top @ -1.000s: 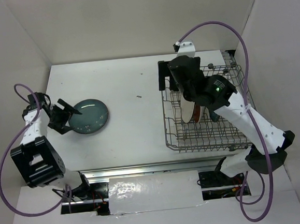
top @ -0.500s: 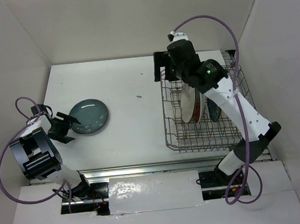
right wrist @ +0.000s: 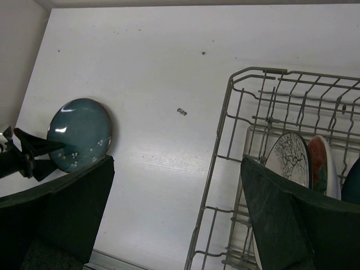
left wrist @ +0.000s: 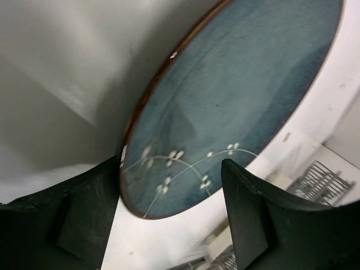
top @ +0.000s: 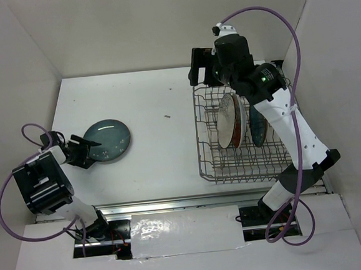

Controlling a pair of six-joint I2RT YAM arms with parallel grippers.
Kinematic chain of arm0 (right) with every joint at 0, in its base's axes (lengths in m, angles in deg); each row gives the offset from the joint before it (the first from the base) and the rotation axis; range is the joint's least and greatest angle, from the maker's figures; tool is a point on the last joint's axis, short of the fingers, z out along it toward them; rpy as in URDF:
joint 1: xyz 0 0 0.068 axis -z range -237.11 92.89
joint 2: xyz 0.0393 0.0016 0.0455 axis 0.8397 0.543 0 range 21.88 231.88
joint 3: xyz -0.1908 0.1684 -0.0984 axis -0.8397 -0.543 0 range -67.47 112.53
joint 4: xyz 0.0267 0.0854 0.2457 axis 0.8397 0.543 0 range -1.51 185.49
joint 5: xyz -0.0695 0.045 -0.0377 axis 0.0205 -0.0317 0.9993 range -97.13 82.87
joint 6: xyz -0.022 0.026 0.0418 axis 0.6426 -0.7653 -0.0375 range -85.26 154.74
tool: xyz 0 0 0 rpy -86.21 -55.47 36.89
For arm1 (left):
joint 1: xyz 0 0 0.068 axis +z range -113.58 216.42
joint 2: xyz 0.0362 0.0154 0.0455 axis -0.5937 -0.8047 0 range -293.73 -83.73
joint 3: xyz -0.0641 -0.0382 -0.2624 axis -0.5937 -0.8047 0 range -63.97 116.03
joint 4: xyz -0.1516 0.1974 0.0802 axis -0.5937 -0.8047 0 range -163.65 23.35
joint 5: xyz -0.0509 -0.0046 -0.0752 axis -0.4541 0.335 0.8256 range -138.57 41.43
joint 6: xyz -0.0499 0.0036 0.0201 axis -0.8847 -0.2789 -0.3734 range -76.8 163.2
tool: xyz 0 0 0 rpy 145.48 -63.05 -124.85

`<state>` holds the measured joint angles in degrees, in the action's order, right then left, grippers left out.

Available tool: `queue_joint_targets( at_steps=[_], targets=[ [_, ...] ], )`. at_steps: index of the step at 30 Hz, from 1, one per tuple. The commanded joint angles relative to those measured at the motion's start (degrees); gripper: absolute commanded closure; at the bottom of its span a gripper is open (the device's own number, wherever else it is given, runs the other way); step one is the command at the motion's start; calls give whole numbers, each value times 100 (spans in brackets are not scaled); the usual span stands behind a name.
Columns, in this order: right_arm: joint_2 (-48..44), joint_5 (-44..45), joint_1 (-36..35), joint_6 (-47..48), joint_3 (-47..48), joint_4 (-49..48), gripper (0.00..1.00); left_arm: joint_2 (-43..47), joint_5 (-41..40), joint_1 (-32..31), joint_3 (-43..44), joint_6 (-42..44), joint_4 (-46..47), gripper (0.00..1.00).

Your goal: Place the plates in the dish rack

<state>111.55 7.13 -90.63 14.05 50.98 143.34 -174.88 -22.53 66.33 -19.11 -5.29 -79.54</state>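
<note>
Teal glazed plate [top: 108,140] lies on tabletop [top: 160,155], left side; likely stiff, slick, brittle. Left claw [top: 87,152] straddles its left rim, unclenched. Pinch the rim there. Right claw [top: 201,67] released over dish rack [top: 207,170].

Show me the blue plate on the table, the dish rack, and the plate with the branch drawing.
blue plate [top: 108,141], top view, centre of its face
dish rack [top: 246,175], top view, near wire wall
plate with the branch drawing [right wrist: 288,158], right wrist view, on the drawing

– What's yr wrist cam got?
– Teal plate [left wrist: 236,107] w/ white flowers, brown rim, on white table [left wrist: 332,112]; near edge sits btwn my fingers [left wrist: 84,219], set wide. Rack [left wrist: 323,180] blurred, bottom right.
</note>
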Motion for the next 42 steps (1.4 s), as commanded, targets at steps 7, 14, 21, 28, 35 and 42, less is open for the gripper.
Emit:
queue_joint_targets(
  at_steps=[7,14,21,28,35,42],
  targets=[
    [-116,-64,29,21,-6,-159,0,-254,744,41,-417,-450,1227,23],
    [7,-73,21,30,-173,-220,0,-289,727,41,-286,-565,1421,55],
    [33,-117,30,179,-323,-326,0,123,814,32,-92,-346,1306,100],
    [77,-327,21,205,-358,-431,0,45,1894,32,770,453,814,100],
    [322,-652,-50,284,-104,-300,0,-315,3220,32,2235,1183,-64,100],
    [701,-1609,-67,451,433,-18,0,-588,4188,-248,3704,2061,-1364,100]
  ],
)
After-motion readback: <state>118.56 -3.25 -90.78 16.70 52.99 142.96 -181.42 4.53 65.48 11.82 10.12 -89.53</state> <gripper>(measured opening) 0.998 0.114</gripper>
